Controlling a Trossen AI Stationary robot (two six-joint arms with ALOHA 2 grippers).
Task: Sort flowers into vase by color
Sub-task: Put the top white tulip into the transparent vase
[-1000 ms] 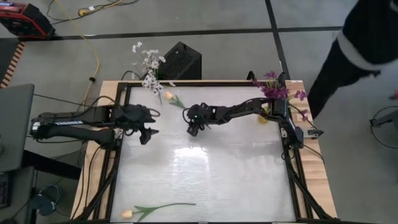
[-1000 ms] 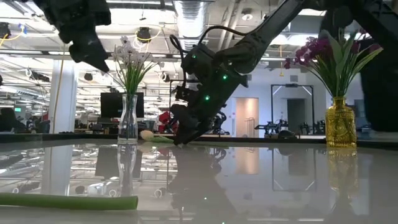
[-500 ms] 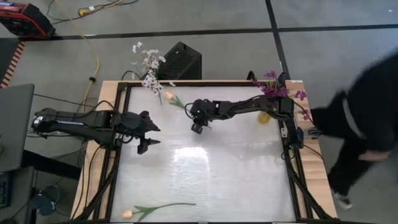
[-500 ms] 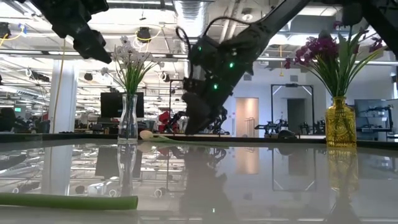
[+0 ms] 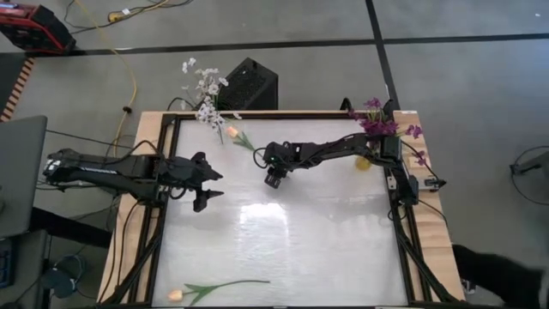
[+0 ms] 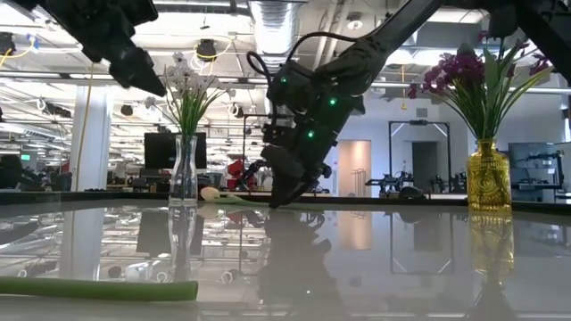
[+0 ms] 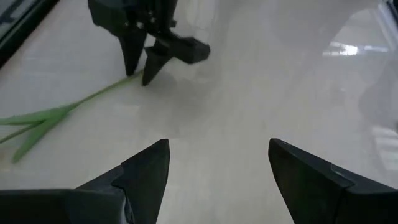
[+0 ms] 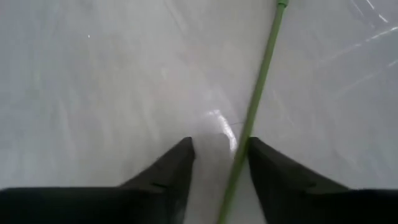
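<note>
Across your glossy white table [image 5: 283, 249], white and purple flowers are vased, your right gripper [image 5: 274, 179] straddles the far tulip's stem [image 8: 252, 118] half-open, unclamped; the near tulip [image 5: 214, 288] waits, left gripper [image 5: 208, 194] wide open, empty.

Looks like a big open robotics lab: exposed ceiling ducts [image 6: 277, 22], rows of strip lights, monitors [image 6: 165, 149] in the background (plus yellow cable [image 5: 130, 64] snaking across grey carpet).
</note>
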